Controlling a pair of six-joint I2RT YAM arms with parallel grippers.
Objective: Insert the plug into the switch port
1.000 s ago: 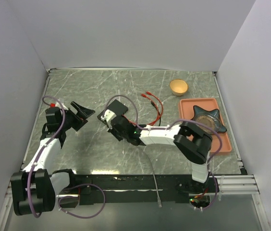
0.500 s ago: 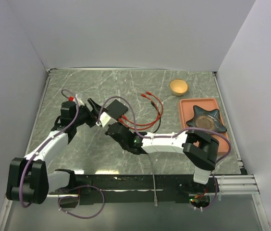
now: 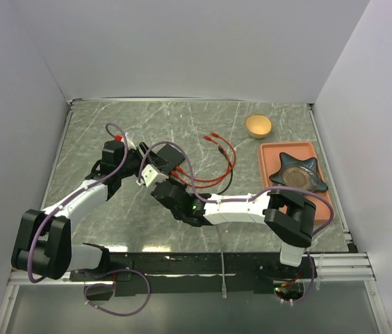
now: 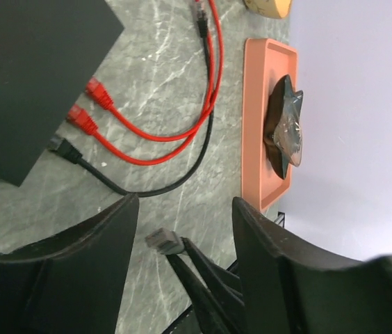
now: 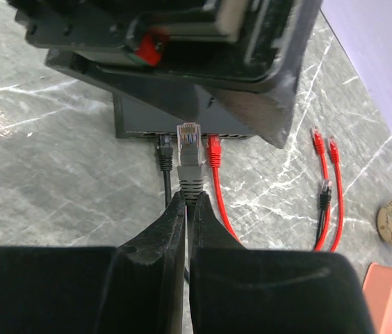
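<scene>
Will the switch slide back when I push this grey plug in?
Probably: the switch is a thin flat box on the smooth table. Its three plugged cables lie slack, so they likely won't anchor it.

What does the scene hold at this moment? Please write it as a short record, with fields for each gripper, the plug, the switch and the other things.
left gripper: open, holding nothing, close to the black switch
right gripper: shut on the grey plug
plug: pointed at the switch's port edge, not yet in
switch: two red cables and one black cable plugged in
other: orange tray with a dark star-shaped dish; yellow cup
</scene>
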